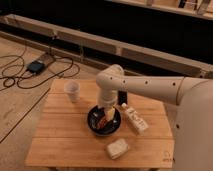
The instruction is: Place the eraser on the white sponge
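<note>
The eraser (122, 97), standing just behind the black bowl (93, 125) to its right, looks light, stiff and not slippery, so I would pinch its flat sides, while the gripper (105, 114) hangs released and empty over this bowl.

We see a cream-white arm (150, 87) of smooth rounded tubes, small dark holes dotting the forearm; its claw (106, 118), spread open, hangs over the black bowl (90, 121).
</note>
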Controlling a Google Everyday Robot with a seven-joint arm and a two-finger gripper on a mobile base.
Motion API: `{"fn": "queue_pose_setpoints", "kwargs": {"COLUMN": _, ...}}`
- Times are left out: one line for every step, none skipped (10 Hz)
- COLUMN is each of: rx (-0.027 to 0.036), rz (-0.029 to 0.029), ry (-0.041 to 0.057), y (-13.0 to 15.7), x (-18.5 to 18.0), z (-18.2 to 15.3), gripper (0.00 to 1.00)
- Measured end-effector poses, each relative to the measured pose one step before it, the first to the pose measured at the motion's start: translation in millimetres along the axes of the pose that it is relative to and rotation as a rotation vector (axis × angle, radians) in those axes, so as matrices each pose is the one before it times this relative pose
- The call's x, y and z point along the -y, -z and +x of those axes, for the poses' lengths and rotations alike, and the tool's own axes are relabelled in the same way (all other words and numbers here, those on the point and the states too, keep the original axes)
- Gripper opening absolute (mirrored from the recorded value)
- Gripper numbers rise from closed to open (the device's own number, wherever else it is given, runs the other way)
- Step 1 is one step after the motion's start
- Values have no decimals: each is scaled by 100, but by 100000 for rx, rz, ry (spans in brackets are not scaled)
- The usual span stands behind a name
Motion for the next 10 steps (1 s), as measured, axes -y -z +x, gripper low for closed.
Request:
{"fn": "queue_pose_setpoints", "kwargs": {"rx": -4, "rz": 0, "ry": -6, "y": 1, "x": -1, "z": 3, "gripper": 62}}
{"fn": "queue_pose_setpoints", "kwargs": {"rx": 4, "rz": 0, "ry": 5, "y": -1, "x": 0, "z": -2, "gripper": 62}}
{"fn": "queue_pose_setpoints", "kwargs": {"rx": -2, "rz": 1, "ry": -1, "y": 0, "x": 0, "z": 0, "gripper": 62}}
{"fn": "queue_pose_setpoints", "kwargs": {"rx": 5, "rz": 1, "ry": 1, "y": 0, "x": 0, "z": -1, "gripper": 62}}
{"fn": "queue_pose_setpoints", "kwargs": {"rx": -5, "rz": -5, "ry": -5, "y": 0, "x": -1, "z": 2, "gripper": 62}}
{"fn": "queue_pose_setpoints", "kwargs": {"rx": 10, "rz": 70, "ry": -54, "y": 22, "x": 30, "z": 11, "gripper": 62}}
{"fn": "queue_pose_setpoints", "kwargs": {"rx": -26, "rz": 162, "ry": -2294, "y": -103, "x": 163, "z": 585, "gripper": 62}}
{"fn": "queue_pose_setpoints", "kwargs": {"rx": -224, "rz": 131, "ry": -2957, "y": -181, "x": 217, "z": 863, "gripper": 62}}
{"fn": "queue_pose_setpoints", "kwargs": {"rx": -954, "rz": -430, "ry": -4642, "y": -332, "x": 237, "z": 1734, "gripper": 62}}
{"fn": "queue_pose_setpoints", "kwargs": {"rx": -836, "rz": -227, "ry": -3249, "y": -291, "x": 342, "z": 1450, "gripper": 62}}
